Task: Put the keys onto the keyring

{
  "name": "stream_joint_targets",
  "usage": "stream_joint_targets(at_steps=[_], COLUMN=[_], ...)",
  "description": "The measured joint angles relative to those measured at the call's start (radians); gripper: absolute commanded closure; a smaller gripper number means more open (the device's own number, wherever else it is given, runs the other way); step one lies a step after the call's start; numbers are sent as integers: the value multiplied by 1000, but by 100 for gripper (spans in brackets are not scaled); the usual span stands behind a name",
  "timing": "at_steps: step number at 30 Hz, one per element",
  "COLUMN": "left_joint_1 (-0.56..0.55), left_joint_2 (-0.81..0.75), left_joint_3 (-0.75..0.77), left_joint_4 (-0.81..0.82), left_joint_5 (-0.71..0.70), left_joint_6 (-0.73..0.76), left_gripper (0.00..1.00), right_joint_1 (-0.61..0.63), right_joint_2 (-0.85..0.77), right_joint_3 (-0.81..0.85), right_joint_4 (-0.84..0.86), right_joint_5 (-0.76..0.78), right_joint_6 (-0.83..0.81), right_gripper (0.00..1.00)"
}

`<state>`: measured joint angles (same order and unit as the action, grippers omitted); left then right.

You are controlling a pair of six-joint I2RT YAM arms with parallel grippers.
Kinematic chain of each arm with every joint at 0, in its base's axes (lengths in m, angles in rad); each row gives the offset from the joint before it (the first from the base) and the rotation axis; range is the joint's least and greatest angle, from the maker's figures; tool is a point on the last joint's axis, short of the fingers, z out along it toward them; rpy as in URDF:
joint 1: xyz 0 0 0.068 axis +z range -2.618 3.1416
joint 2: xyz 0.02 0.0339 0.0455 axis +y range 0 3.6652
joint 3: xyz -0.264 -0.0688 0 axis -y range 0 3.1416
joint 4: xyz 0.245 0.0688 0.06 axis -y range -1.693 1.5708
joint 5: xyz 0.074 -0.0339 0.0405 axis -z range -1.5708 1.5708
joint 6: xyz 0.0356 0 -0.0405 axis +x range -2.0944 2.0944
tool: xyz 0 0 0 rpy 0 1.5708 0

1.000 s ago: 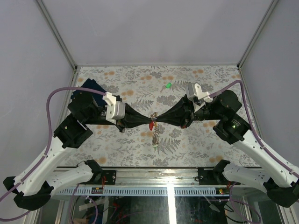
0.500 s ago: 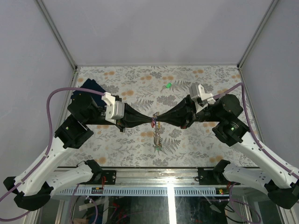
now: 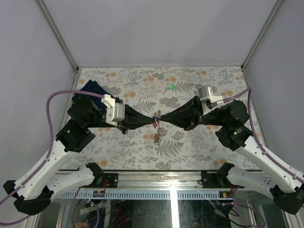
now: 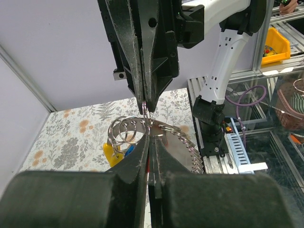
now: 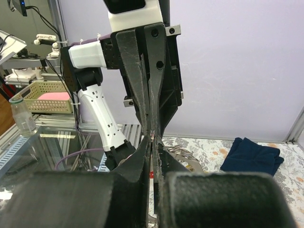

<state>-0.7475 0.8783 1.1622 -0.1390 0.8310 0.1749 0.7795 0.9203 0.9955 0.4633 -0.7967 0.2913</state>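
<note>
Over the middle of the table my left gripper (image 3: 153, 120) and right gripper (image 3: 163, 118) meet tip to tip, both shut on the keyring (image 3: 158, 125). Its short chain (image 3: 157, 137) dangles beneath them. In the left wrist view the silvery keyring (image 4: 124, 133) hangs at my left gripper (image 4: 149, 129), carrying a yellow-tagged key (image 4: 111, 153) and a blue-tagged key (image 4: 128, 151). A red sliver (image 4: 150, 166) shows in the gap of the right jaws; whether it is gripped I cannot tell. The right gripper (image 5: 152, 141) is pressed shut at the tips of the left fingers. A green-tagged key (image 3: 171, 87) lies apart on the table, further back.
A folded dark blue cloth (image 3: 93, 88) lies at the back left of the flower-patterned table (image 3: 209, 147); the right wrist view shows the cloth (image 5: 251, 154) too. Grey walls close in the back and both sides.
Both grippers have shifted slightly toward the back and lifted the keyring, so the chain hangs higher. The red key that dangled below the tips still shows from above.
</note>
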Motion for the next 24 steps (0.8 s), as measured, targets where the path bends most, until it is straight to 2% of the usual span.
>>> stream_joint_targets(at_steps=[7,14,16,24], left_joint_1=[-4,-4,-4,-4], left_joint_2=[0,2,0,-54], left_joint_3=[-2,-33,-48,-142], left_joint_4=[18,85,110,278], left_joint_5=[-4,-3,-3,-71], left_joint_6=[-6,-54,-76,-195], left_gripper=[100,91,85,74], right_joint_1=[0,0,0,0], right_joint_2=[-5,-5,-5,-7], right_joint_3=[-12,-62,-67,-68], right_joint_4=[26,146,172,199], right_joint_5=[27,59,67,69], right_joint_6=[9,69,80,74], right_gripper=[100,100,100,100])
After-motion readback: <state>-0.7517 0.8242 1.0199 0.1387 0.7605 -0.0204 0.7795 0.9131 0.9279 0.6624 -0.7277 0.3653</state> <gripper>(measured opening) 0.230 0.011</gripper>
